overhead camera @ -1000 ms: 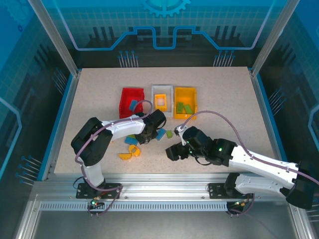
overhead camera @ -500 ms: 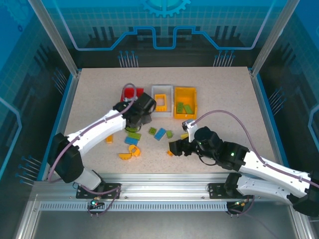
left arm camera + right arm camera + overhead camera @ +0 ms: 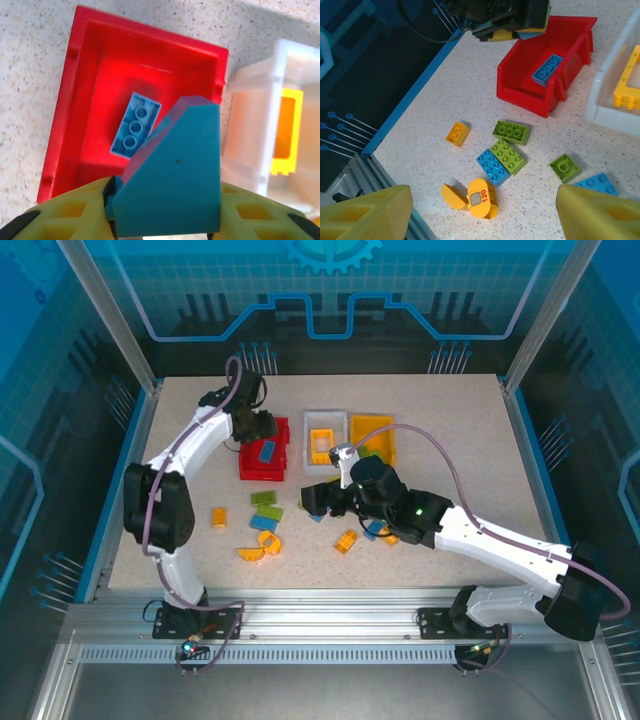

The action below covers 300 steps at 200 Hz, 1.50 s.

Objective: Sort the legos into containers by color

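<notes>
We're at the blue drop: left gripper [image 3: 165, 222] clamps a blue sloped brick [image 3: 180, 165] above the red bin [image 3: 75, 115], 1 blue brick [image 3: 136, 131] lying at 11 o'clock. Next we'd release. Meanwhile our right gripper [image 3: 480, 215] gapes wide over loose legos [image 3: 501, 159].

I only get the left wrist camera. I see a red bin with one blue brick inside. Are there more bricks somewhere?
Observer: Yes. Loose ones lie on the table in front of the red bin, among them a green brick, a blue brick and an orange brick.
Operator: Is the other arm holding one?
Observer: No. The right fingers are open over those bricks, with nothing between them.
Operator: Is there another bin past the white one?
Observer: Yes. An orange bin stands just right of the white bin.
</notes>
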Available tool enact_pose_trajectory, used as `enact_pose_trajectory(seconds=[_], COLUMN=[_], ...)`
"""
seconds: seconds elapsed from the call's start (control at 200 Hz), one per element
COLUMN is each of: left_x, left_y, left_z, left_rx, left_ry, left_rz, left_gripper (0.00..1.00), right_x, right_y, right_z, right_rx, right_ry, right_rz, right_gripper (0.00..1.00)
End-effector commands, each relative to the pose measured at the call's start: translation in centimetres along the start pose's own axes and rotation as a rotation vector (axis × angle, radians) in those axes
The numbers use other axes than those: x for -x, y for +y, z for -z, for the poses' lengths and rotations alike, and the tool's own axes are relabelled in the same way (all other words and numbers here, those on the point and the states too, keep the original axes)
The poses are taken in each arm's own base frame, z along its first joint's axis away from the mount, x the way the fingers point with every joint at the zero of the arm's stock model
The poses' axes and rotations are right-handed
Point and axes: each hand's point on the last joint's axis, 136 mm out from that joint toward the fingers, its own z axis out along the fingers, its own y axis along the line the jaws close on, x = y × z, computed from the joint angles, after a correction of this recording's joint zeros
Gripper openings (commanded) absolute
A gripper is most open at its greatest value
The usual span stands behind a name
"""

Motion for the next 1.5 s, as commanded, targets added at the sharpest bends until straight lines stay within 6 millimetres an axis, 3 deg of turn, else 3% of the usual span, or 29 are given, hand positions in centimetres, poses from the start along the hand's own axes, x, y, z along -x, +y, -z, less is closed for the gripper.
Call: enact_pose_trajectory(seconds=[0.0,0.245,0.475,0.725,0.87,0.96,1.055,1.165,1.271,1.381,1.496], left_x=[0.7,-0.1,-0.7,0.7,1.1,-0.7,-4.3,-9.1,-12.4,-14.5,-15.9], left_y=[-0.8,1.0,1.3,0.5,0.3,2.3,4.9,8.5,11.7,14.0,15.1], left_z=[-1.3,-4.7,-4.9,-1.1,4.1,7.2,8.5,7.5,5.7,4.0,2.5], left_rx=[-0.041,0.039,0.050,0.018,-0.003,0.041,0.095,0.165,0.214,0.264,0.298], left_ry=[0.040,0.099,0.117,0.051,-0.030,-0.071,-0.063,0.004,0.071,0.123,0.149], left_rz=[-0.084,-0.039,-0.017,-0.006,0.028,0.079,0.102,0.113,0.163,0.214,0.226], left_gripper=[0.41,0.42,0.57,0.62,0.60,0.61,0.65,0.72,0.75,0.75,0.78], right_x=[1.1,0.5,0.5,0.7,0.3,-0.4,-1.7,-3.9,-5.8,-7.0,-7.9], right_y=[0.2,-1.1,-1.6,-2.3,-3.3,-3.5,-2.5,0.7,4.2,7.3,8.8], right_z=[0.0,0.0,0.1,0.8,1.3,1.5,0.9,-0.7,-2.2,-3.2,-4.1], right_rx=[0.017,-0.008,-0.028,-0.045,-0.086,-0.111,-0.135,-0.076,0.041,0.146,0.186], right_ry=[-0.023,-0.017,-0.006,-0.010,0.007,0.035,0.109,0.172,0.216,0.237,0.264], right_rz=[-0.034,-0.063,-0.074,-0.079,-0.076,-0.043,0.050,0.172,0.221,0.239,0.236], right_gripper=[0.77,0.77,0.78,0.78,0.77,0.77,0.77,0.77,0.78,0.80,0.80])
